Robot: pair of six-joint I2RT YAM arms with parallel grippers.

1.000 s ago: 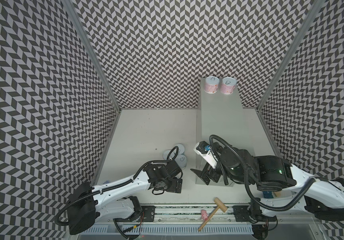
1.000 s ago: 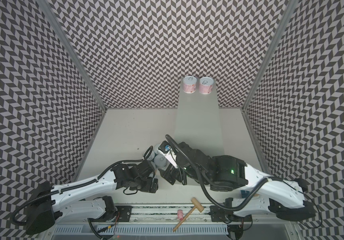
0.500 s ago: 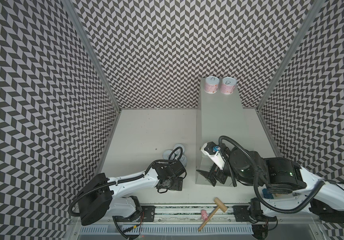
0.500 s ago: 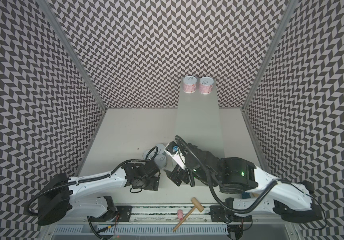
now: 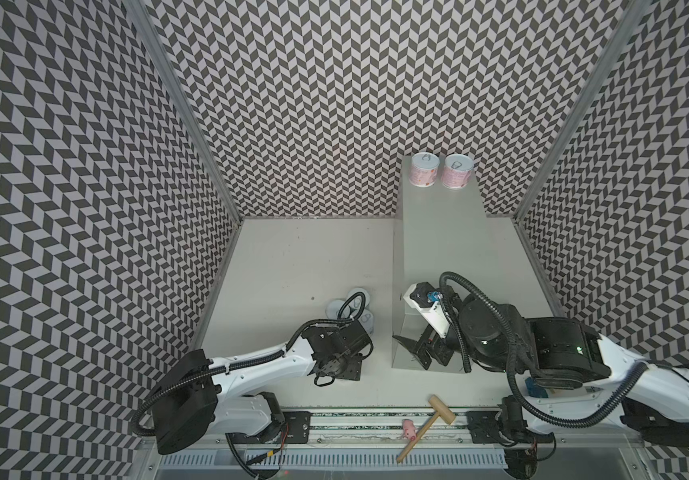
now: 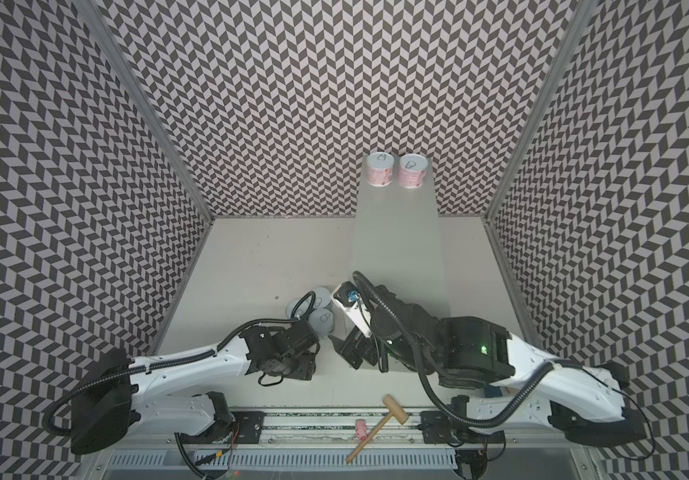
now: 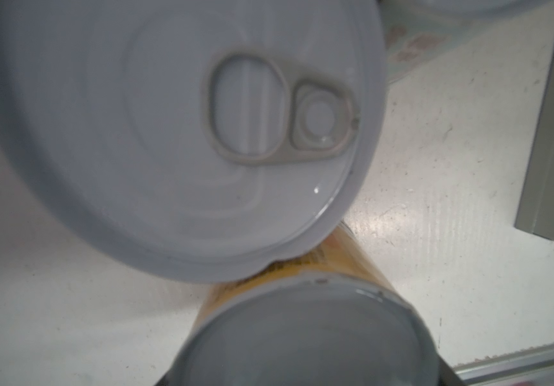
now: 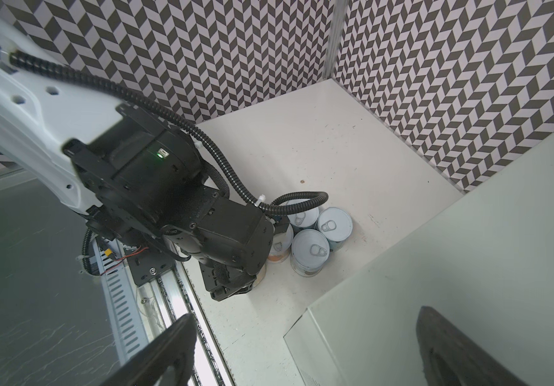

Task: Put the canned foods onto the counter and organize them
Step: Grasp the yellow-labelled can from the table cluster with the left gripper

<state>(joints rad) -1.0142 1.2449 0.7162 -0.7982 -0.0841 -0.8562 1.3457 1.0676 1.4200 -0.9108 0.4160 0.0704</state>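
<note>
Currently two pink cans (image 5: 424, 170) atop counter (image 5: 442, 241); left claw (image 8: 252, 284) clamps orange can (image 7: 302, 334); right claw (image 8: 309, 354) open.

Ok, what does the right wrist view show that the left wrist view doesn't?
Right wrist only: the left pincer down at the can cluster, four lids showing, and the right pincer open by the counter's top. Left wrist only: one pull-tab lid filling the frame, an orange-yellow can next to it. Both: cans on the white floor beside the counter.

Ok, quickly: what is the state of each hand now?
Left hand: gripping the orange-labelled can.
Right hand: open, empty.
</note>
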